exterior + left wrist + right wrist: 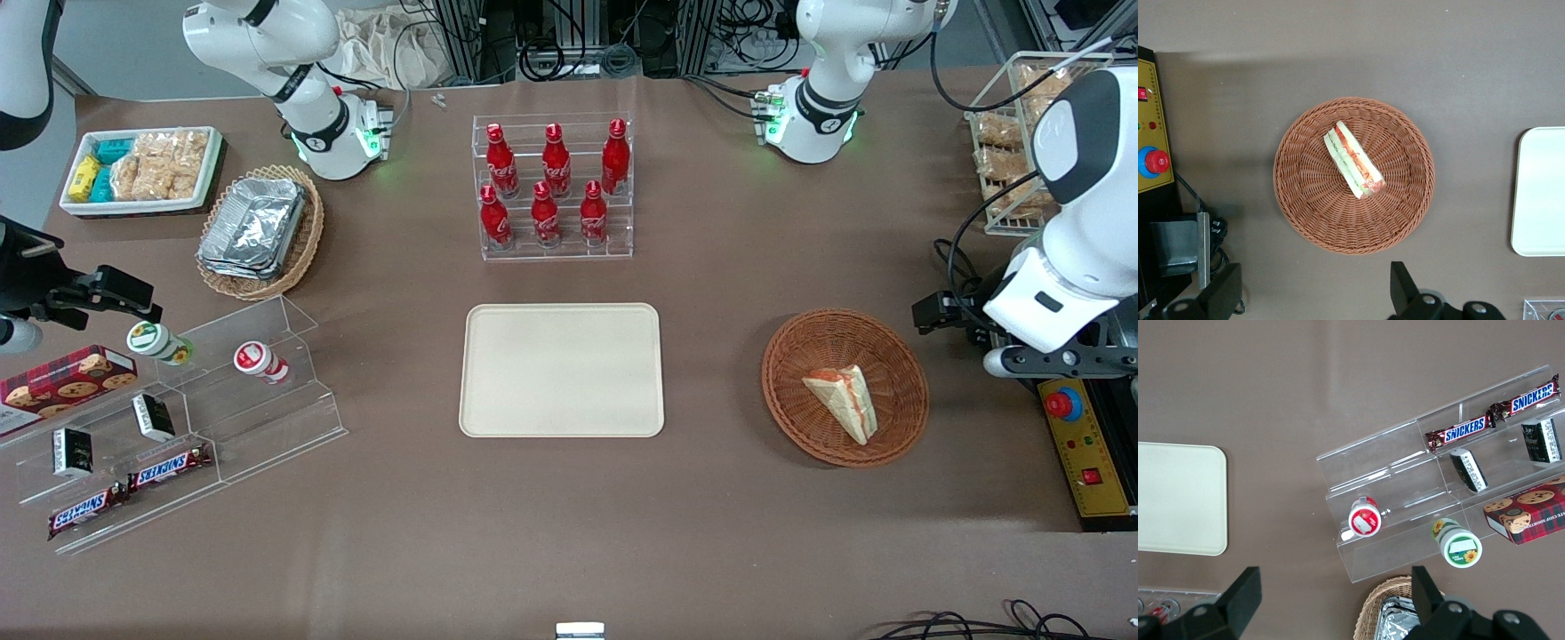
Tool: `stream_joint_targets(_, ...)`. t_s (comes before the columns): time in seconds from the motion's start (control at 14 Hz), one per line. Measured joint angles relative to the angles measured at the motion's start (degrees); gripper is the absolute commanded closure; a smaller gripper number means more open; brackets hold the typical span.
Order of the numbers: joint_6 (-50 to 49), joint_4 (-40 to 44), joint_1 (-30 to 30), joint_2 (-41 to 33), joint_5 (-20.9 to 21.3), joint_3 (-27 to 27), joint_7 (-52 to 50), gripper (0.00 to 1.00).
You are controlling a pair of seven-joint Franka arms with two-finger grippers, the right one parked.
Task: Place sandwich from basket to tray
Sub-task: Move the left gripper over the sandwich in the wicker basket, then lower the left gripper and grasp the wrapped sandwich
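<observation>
The sandwich (pixel 845 402), a white bread wedge with red and green filling, lies in the round reddish-brown wicker basket (pixel 791 391). In the left wrist view the sandwich (pixel 1353 159) lies near the middle of the basket (pixel 1305 200). The cream-beige tray (pixel 562 370) lies flat and bare beside the basket, toward the parked arm's end; its edge shows in the left wrist view (pixel 1538 193). My left gripper (pixel 935 313) hangs above the table just off the basket's rim, a little farther from the front camera. It is open and empty, seen in the left wrist view (pixel 1313 293).
A yellow control box with a red button (pixel 1080 444) sits at the working arm's end, near the basket. A clear rack of red bottles (pixel 553 187) stands farther from the front camera than the tray. A wire basket of snacks (pixel 1013 142) stands at the table's corner.
</observation>
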Motion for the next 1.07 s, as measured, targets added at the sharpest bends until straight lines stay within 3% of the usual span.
stream_joint_targets(0.57, 0.80, -0.03, 0.00, 3.05, -0.31, 0.03, -6.33, 0.00)
stream_joint_targets(1.07, 12.98, -6.57, 0.00, 7.31, -0.28, 0.04, -18.57, 0.00)
